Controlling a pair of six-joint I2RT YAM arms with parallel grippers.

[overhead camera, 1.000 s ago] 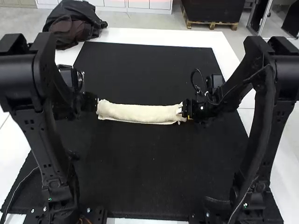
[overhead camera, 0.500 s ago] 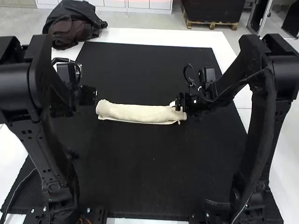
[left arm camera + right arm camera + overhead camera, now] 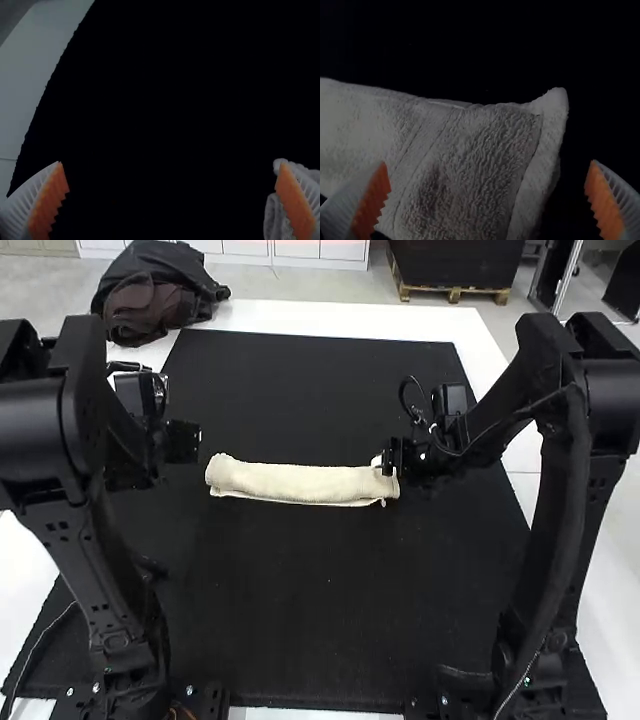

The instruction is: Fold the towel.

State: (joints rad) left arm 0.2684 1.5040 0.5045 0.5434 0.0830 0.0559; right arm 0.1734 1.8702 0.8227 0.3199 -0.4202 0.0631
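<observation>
Your cream terry towel lies folded in a narrow strip on the black rectangular mat, which spreads well past both long edges, over the white worktop. Your left claw, released, is near its left end; your right claw, released, is at its right.

In the high view, your left arm rises from about 7:30 and your right arm from about 4:30, each bent at the top and sloping down and inward to the wrist. Your left gripper sits toward 10 o'clock, your right gripper just off center toward 2 o'clock, well apart from each other. In your wrist views, both sets of white ribbed jaws stand wide apart, orange pads facing inward.
</observation>
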